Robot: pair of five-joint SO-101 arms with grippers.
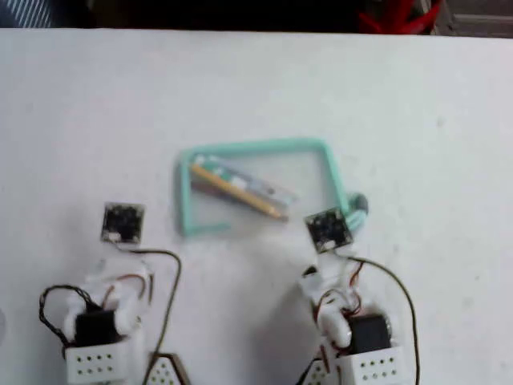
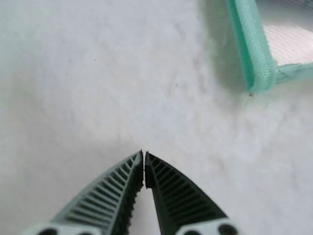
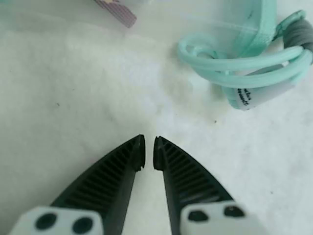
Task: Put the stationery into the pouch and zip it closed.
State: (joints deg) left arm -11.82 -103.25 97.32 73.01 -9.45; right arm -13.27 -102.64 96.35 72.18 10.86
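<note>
Two arms: at the near edge, left and right of the pouch [image 1: 256, 147].
Table [image 1: 240, 80]: white; beyond its far edge a dark room, with a red object [image 1: 397, 16] at far right.
Pouch: centre, teal-rimmed, clear; stationery [image 1: 240, 190] lies inside.
Left gripper [image 2: 144, 154]: clenched on nothing, over the table beside the pouch's near-left corner.
Right gripper [image 3: 148, 147]: all but closed, holding nothing; its wrist view adds a teal cord loop [image 3: 239, 68] and white tag [image 3: 254, 93].
</note>
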